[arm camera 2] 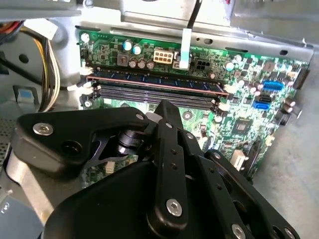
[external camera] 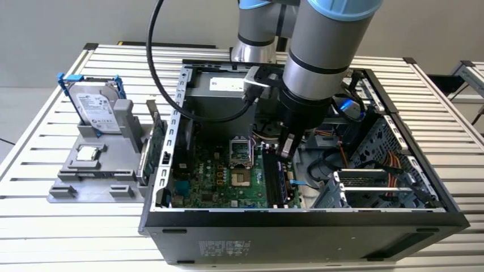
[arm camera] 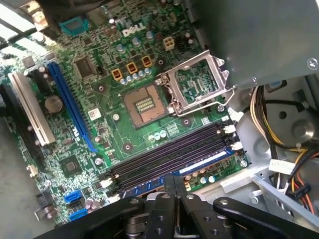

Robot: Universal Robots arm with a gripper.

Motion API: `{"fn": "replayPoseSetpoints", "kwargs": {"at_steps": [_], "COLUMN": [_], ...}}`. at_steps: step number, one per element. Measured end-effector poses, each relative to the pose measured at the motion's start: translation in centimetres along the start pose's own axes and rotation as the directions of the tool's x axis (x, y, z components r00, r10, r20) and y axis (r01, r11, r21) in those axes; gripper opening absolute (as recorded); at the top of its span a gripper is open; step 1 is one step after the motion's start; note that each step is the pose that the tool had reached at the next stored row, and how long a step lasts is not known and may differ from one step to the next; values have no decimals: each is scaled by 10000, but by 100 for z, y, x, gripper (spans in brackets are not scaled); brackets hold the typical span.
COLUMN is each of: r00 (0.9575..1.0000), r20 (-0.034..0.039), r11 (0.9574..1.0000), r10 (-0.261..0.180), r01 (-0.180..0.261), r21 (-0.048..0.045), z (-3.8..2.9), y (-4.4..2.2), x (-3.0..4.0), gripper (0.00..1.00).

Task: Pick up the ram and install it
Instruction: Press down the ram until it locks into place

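The ram (arm camera 2: 154, 82) stands edge-up in the outermost of the memory slots (arm camera: 169, 154) on the green motherboard (arm camera: 99, 99) inside the open computer case (external camera: 302, 218). In the first wrist view it shows as a thin strip with blue patches (arm camera: 199, 166). My gripper (external camera: 288, 152) hangs inside the case over those slots. Its black fingers are shut together with nothing between them in both wrist views (arm camera 2: 166, 105) (arm camera: 174, 180), the tip close above the slot row. Whether the tip touches the ram cannot be told.
A grey fixture (external camera: 90, 170) at the exterior view's left holds a silver hard drive (external camera: 98, 107) and a small chip (external camera: 89, 152). An upright green board (external camera: 156, 153) stands beside the case wall. The open processor socket (external camera: 240, 150) and bundled cables (external camera: 363, 158) flank the slots.
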State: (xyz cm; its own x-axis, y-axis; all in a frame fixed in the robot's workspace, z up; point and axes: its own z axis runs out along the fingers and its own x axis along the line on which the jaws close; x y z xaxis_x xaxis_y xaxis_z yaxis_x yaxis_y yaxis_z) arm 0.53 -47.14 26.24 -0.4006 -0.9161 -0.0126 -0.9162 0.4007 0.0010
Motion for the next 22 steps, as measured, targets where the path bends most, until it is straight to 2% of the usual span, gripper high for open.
{"fn": "replayPoseSetpoints", "kwargs": {"at_steps": [6,11,17,22], "r00": [9983,9936,9839,9720], "r20": [4,10,23,29], "r11": [9983,9936,9839,9720], "r10": [-587,-1131,-1787,-2348], "r01": [587,1131,1787,2348], "r21": [-9,-12,-9,-5], "z": [1,0,0,0], "y": [-12,-16,-17,-18], "x": [-5,-7,-7,-8], "gripper": [0,0,0,0]}}
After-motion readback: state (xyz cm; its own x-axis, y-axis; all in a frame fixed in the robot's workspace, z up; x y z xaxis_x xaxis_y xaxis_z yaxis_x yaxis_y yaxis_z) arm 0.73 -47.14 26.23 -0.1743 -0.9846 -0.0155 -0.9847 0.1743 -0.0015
